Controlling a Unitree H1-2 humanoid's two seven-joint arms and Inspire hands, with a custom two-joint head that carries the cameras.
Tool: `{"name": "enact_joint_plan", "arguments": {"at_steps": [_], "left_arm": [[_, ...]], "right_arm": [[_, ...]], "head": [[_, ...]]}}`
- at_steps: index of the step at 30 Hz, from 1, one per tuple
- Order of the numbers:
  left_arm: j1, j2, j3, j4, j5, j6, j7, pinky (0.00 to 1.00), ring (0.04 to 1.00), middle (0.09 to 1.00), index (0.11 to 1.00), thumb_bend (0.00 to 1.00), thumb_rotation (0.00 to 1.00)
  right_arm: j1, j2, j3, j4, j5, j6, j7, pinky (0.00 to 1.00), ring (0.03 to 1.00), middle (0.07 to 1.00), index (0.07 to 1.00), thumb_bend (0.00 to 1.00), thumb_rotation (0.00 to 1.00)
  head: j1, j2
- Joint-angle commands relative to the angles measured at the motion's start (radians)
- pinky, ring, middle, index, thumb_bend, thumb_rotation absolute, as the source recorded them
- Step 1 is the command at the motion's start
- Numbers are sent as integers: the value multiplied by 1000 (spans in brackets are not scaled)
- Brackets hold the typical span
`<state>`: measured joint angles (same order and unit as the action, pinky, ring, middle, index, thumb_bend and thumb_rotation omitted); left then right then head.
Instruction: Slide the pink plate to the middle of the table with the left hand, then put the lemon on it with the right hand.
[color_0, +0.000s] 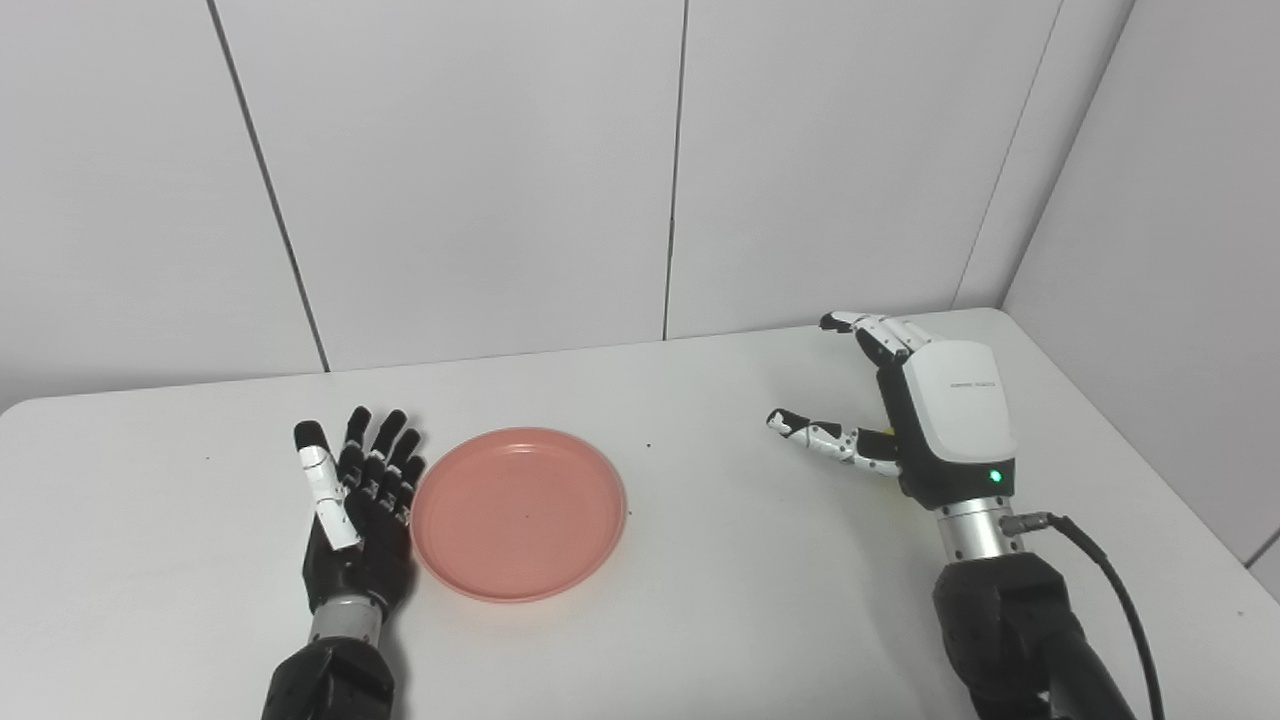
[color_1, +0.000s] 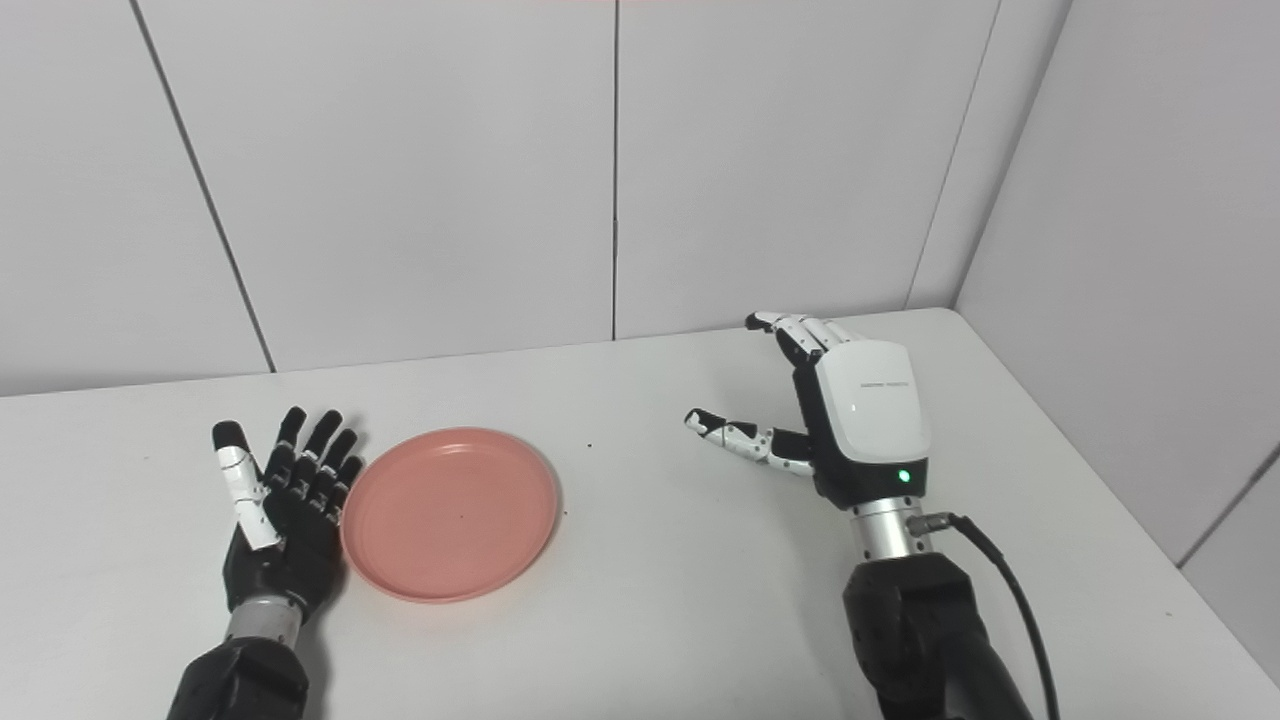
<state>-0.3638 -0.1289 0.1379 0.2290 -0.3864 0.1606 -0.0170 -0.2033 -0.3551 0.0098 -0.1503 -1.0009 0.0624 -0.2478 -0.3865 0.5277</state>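
Fingers (color_0: 385, 450) of the left hand (color_0: 360, 520) spread open, palm up, touching the left rim of the pink plate (color_0: 518, 512), left of centre on the white worktop (color_0: 720, 600). Right hand (color_0: 925, 420) open, well apart; a yellow sliver, possibly the lemon (color_0: 888, 433), shows behind its palm.

Left hand (color_0: 358, 520) lies flat, palm up, fingers (color_0: 385, 450) spread and empty; right hand (color_0: 925, 420) stands on edge, thumb apart from its fingers.
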Motion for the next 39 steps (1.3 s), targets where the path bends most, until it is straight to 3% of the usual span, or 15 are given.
{"name": "enact_joint_plan", "arguments": {"at_steps": [1, 8, 16, 21, 28, 36, 39], "left_arm": [[12, -5, 2, 25, 3, 37, 11, 1000, 950, 937, 1000, 749, 1000], [9, -3, 3, 35, 5, 26, 5, 1000, 938, 928, 994, 755, 1000], [7, -2, 7, 44, 5, 23, 2, 1000, 935, 926, 995, 759, 1000], [13, -1, 4, 42, 7, 18, -1, 1000, 938, 924, 992, 760, 1000], [19, -4, -1, 34, 10, 20, 1, 1000, 927, 917, 988, 761, 999], [22, -4, -2, 34, 11, 20, 1, 1000, 928, 916, 985, 766, 991], [23, -4, -5, 41, 12, 15, -3, 1000, 926, 912, 984, 763, 997]], "right_arm": [[-46, -33, -22, 2, -24, 27, -21, 570, 644, 692, 686, 828, 933], [-59, -62, -29, 74, -64, 56, -25, 598, 654, 688, 683, 808, 942], [-54, -88, -47, 149, -24, 50, -33, 554, 649, 709, 709, 781, 850], [-49, -103, -52, 185, -3, 59, -15, 548, 653, 722, 723, 770, 843], [-62, -132, -36, 251, 23, 54, -1, 484, 599, 708, 741, 750, 813], [-80, -157, -12, 311, 39, 63, -2, 496, 617, 712, 742, 753, 834], [-79, -172, 0, 327, 60, 45, -4, 502, 621, 708, 737, 740, 795]], "head": [[2, -1], [4, -9], [9, -16], [9, -18], [11, -16], [10, -14], [15, -17]]}}
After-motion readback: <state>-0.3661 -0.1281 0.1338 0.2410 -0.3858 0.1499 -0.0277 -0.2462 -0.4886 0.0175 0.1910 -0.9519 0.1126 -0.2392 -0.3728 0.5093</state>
